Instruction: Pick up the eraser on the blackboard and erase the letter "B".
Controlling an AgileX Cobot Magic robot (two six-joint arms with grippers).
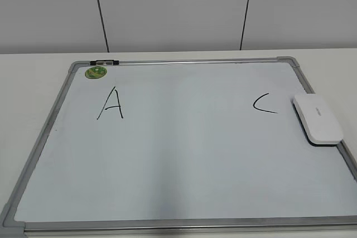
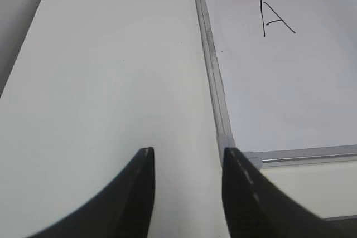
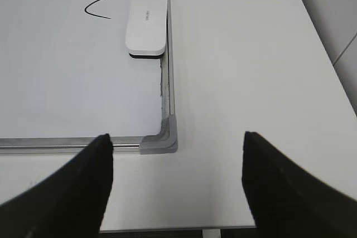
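Eraser [image 1: 318,119] lies at blackboard's [image 1: 184,62] right edge; both pincers [image 2: 187,188] [image 3: 177,176] apart, over table [image 2: 111,82].

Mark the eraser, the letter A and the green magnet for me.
eraser [image 1: 318,117]: exterior view, middle of its white top.
letter A [image 1: 111,104]: exterior view, on its crossbar.
green magnet [image 1: 95,72]: exterior view, centre of the disc, at the board's top left corner.

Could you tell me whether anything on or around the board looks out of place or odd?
Yes: no "B" shows. The blackboard bears only the "A" and "C", with bare surface between. The eraser lies flat at its right edge, untouched by either gripper.
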